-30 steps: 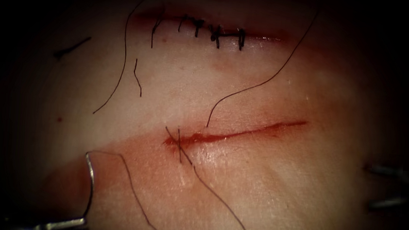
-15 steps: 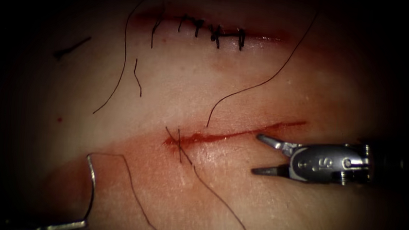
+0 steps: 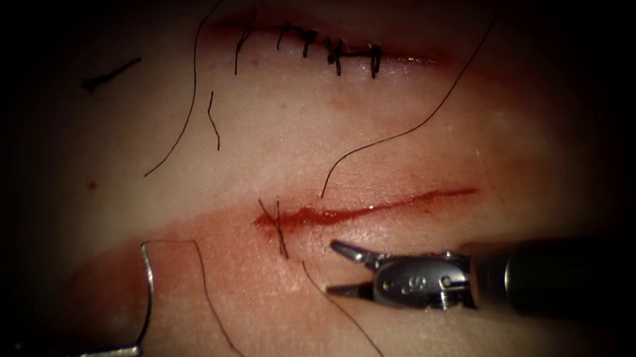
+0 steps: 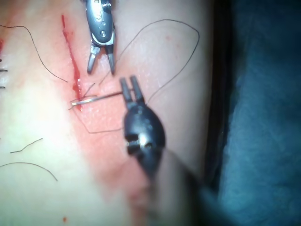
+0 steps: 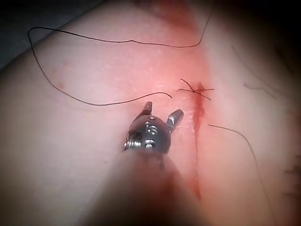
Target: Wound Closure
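My left tool [image 3: 111, 353] sat half cut off at the frame edge, clamped on the needle [image 3: 148, 294] near one end, clear of the tissue [image 3: 471, 349], left of the cut [image 3: 361, 211]. My right tool [image 3: 341, 270] gaped open, empty, just beside the thread [image 3: 345, 317].

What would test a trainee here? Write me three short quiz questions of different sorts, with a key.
1. True or false: the right end effector holds the needle.
2. Where is the needle? A) held near one end by the left end effector, left of the cut; B) driven through the cut; C) lying loose.
3. Fill in: the right end effector's jaws are ____.
Key: 1 false; 2 A; 3 open, holding nothing.
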Controlling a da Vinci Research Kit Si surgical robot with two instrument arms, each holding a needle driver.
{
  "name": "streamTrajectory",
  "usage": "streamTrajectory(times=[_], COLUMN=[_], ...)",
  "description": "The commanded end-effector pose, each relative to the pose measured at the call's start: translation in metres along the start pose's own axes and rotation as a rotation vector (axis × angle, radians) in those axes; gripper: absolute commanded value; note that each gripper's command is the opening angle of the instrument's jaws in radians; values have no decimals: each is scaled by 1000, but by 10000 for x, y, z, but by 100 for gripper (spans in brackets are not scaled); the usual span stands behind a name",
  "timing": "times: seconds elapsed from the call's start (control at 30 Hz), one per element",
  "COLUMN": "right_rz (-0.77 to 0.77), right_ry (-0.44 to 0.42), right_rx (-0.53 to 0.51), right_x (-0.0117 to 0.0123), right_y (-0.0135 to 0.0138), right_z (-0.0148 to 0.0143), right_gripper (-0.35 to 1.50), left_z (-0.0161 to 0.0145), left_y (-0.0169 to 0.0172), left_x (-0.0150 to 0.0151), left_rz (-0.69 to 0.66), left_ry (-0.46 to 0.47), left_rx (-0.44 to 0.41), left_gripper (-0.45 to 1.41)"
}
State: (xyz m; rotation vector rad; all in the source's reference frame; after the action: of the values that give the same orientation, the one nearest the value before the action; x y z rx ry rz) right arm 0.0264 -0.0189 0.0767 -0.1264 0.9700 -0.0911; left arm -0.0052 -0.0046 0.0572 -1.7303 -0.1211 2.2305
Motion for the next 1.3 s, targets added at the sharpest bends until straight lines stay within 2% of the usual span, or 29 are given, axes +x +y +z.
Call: streamTrajectory(times=[0.03, 0.23, 0.4, 0.43, 0.47, 0.53, 0.8, 1.0, 1.3], right_rz=[-3, -17, -24, -23, -24, -26, -23, 7, 39], right_ry=[7, 11, 17, 17, 21, 15, -22, -89, -192], right_rx=[4, -1, 7, 8, 7, 30, 52, 35, -8], right_x=[2, 4, 12, 13, 14, 14, 15, 7, -15], right_y=[-9, -19, -21, -21, -20, -18, -18, -27, -48], right_z=[16, 40, 53, 53, 53, 50, 15, -72, -225], right_gripper=[84, 84, 76, 63, 39, -35, -35, -35, -35], left_z=[6, 5, 5, 5, 5, 4, 2, 3, 6], left_y=[5, 7, 7, 7, 8, 8, 9, 9, 10], left_x=[-6, -5, -5, -5, -5, -6, -6, -7, -8], left_rz=[-3, -8, -8, -8, -8, -7, -6, -6, -5], left_ry=[2, 2, 2, 2, 2, 2, 2, 2, 3], left_rx=[-3, -3, -3, -3, -3, -4, -4, -4, -4], left_gripper=[-45, -45, -45, -45, -45, -45, -45, -45, -45])
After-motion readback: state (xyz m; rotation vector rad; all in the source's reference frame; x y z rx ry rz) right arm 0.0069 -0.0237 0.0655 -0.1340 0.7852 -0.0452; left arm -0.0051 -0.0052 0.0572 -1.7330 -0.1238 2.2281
